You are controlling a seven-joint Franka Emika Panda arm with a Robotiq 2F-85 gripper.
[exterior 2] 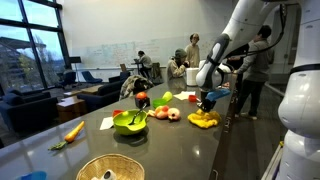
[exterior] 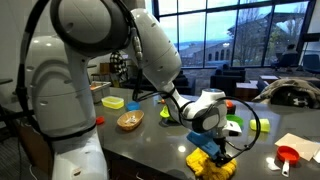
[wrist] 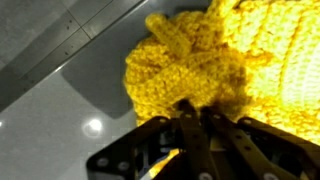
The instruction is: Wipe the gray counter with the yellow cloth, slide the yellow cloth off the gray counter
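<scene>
The yellow cloth (exterior: 207,164) (exterior 2: 203,120) lies bunched on the gray counter (exterior: 150,148) (exterior 2: 180,150), close to one long edge. My gripper (exterior: 219,148) (exterior 2: 207,106) comes down onto it from above. In the wrist view the black fingers meet at the gripper (wrist: 197,110), shut on a fold of the yellow cloth (wrist: 200,55), with the knitted fabric bulging around their tips. A strip of the gray counter (wrist: 50,110) shows beside the bundle.
On the counter stand a wooden bowl (exterior: 130,121) (exterior 2: 110,168), a green bowl (exterior 2: 130,122), a yellow container (exterior: 113,102), a carrot (exterior 2: 74,130), red fruit (exterior 2: 165,114), a red scoop (exterior: 288,154) and white paper (exterior: 300,145). People stand behind it in an exterior view.
</scene>
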